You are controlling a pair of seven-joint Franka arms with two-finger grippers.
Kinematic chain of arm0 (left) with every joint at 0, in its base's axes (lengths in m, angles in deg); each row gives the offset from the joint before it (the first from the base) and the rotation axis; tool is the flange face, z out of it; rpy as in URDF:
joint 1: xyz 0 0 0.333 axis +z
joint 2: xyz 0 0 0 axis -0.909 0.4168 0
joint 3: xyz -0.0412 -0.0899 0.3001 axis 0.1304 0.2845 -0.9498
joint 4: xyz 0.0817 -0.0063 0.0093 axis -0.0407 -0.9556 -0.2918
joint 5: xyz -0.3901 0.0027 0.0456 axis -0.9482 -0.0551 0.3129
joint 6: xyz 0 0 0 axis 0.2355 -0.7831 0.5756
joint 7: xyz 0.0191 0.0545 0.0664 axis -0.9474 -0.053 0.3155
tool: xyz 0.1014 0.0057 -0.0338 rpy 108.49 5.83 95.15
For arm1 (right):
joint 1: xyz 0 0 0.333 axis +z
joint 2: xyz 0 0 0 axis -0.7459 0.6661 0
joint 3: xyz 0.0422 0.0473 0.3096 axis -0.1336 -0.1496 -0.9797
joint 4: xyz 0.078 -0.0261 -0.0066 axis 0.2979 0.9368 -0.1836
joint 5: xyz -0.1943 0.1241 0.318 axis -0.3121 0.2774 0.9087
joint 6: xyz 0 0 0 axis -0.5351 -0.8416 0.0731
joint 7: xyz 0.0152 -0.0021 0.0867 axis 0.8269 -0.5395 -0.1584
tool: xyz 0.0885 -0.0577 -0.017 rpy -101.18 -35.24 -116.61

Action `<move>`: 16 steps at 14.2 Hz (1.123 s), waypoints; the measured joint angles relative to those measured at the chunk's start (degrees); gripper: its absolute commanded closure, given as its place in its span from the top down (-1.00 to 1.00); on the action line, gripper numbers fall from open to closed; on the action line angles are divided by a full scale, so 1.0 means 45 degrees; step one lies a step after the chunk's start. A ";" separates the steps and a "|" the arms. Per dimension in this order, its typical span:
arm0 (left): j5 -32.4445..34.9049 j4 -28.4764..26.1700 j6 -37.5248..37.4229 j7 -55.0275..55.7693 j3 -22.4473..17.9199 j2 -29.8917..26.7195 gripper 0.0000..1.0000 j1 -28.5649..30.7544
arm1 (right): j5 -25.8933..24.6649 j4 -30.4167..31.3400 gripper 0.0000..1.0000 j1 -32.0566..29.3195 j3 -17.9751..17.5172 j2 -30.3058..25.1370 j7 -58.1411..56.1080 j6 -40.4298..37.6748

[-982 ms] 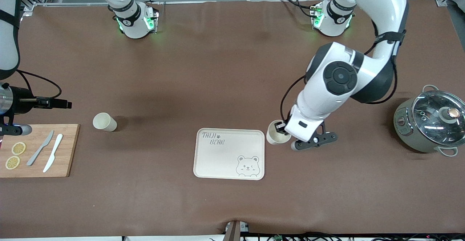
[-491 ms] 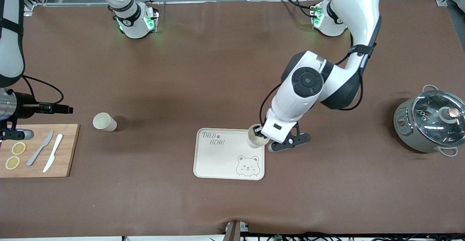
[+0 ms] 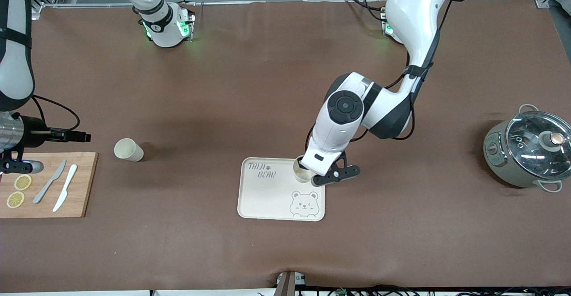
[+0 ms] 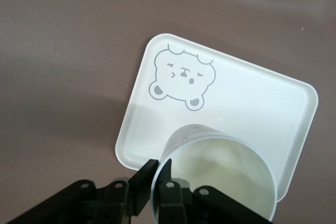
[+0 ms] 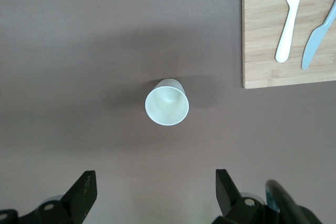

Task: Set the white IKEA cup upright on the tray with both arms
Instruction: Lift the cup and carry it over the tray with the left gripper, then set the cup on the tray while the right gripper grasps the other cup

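A white cup (image 3: 301, 173) hangs mouth-up over the corner of the cream bear tray (image 3: 267, 198) that is nearest the left arm's end. My left gripper (image 3: 308, 170) is shut on its rim. In the left wrist view the fingers (image 4: 143, 179) pinch the cup's wall (image 4: 220, 177), one inside and one outside, with the tray (image 4: 247, 93) below. A second white cup (image 3: 128, 149) stands on the table toward the right arm's end. My right gripper (image 3: 82, 136) waits open up in the air; its wrist view shows that cup (image 5: 167, 102) below, apart from the gripper (image 5: 152, 192).
A wooden cutting board (image 3: 84, 184) with two knives (image 3: 58, 186) and lemon slices (image 3: 18, 190) lies at the right arm's end. A lidded grey pot (image 3: 528, 151) stands at the left arm's end.
My left arm has carried the cup from beside the tray toward the right arm's end, so it now hangs over the tray's corner. The right gripper has barely moved.
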 measured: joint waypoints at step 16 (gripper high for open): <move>0.0000 0.0028 0.2995 -0.0040 -0.0590 0.1924 -1.00 -0.0076 | 0.0000 0.2856 1.00 0.0003 -0.0066 0.0000 0.0000 0.3309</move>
